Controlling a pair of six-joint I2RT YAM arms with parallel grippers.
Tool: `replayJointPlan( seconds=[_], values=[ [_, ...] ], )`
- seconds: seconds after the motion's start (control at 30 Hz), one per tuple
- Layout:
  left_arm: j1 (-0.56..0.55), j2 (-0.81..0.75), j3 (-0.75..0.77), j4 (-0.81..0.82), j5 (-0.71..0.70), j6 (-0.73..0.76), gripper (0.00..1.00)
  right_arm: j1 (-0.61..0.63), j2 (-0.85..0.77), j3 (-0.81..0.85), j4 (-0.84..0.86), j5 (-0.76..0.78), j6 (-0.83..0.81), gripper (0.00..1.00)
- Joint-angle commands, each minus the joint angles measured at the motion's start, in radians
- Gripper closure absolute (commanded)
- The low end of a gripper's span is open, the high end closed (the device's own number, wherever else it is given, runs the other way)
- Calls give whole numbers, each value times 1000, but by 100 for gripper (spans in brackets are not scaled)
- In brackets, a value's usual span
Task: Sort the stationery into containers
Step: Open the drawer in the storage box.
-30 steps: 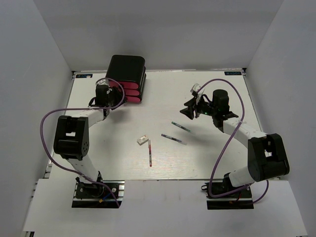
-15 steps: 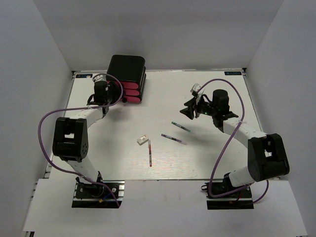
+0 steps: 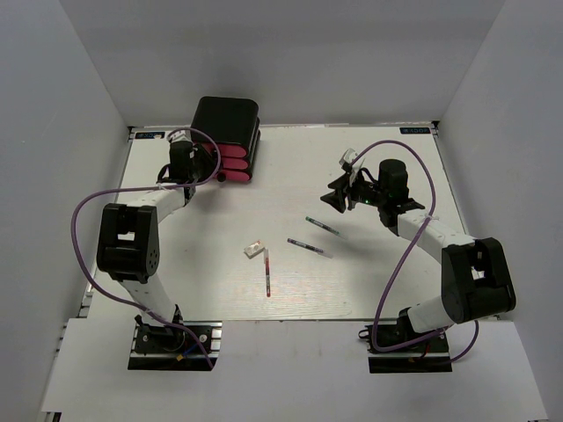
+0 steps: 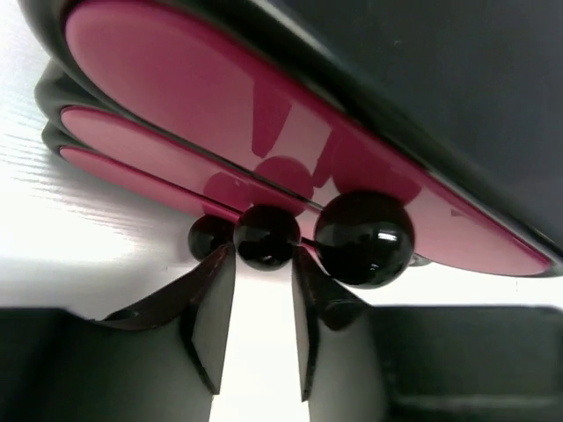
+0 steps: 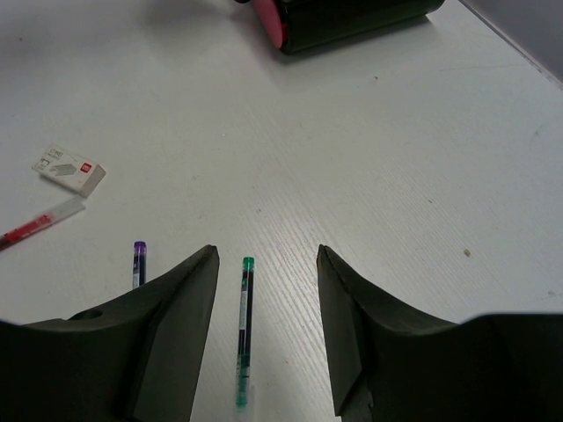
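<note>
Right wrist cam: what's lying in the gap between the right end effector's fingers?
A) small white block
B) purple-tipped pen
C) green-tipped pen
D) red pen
C: the green-tipped pen lies in the gap between the fingers of the right end effector, while the purple-tipped pen sits outside them, to the left in that view.

Left gripper (image 4: 262, 257): middle knob (image 4: 266, 236) between the fingertips, contact not resolvable; second knob (image 4: 209, 236) just left of it, third knob (image 4: 363, 239) just right; three drawers (image 4: 220, 97) stacked ahead of the tips, set in the drawer box (image 4: 422, 70).
Right gripper (image 5: 266, 255): first pen (image 5: 244, 330) on the table (image 5: 422, 176) under the finger gap, lengthwise; second pen (image 5: 138, 264) just left of the fingers; small block (image 5: 69, 169) and third pen (image 5: 35, 226) ahead-left, near each other; drawer box far ahead, well apart.
</note>
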Motion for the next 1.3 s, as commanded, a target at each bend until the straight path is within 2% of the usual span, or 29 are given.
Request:
replayJointPlan(
  seconds=[0.0,0.1,0.23,0.3,0.37,0.47,0.67,0.9,1.17,1.27],
  values=[
    [7,1,41,39,-7,8,60,-3,1,21,12,-4,-13,45],
    [7,1,41,48,2,8,65,-3,2,17,9,-2,-12,45],
    [7,1,41,57,13,17,65,-3,-2,15,11,-4,-10,45],
    [7,10,41,57,24,28,52,-3,-2,17,11,-4,-12,45],
    [7,10,41,57,24,28,44,-2,-2,12,11,-4,-10,45],
    [7,10,32,57,42,37,41,-1,-2,7,8,-2,-13,45],
    [7,28,23,96,63,37,41,-3,4,10,6,-2,-15,45],
    [7,37,-8,186,142,28,48,-1,12,15,-3,1,-21,45],
    [7,59,-8,220,191,28,48,-6,27,24,-3,1,-22,45],
    [7,59,-22,229,200,28,43,-4,30,27,-4,1,-22,45]
  ],
)
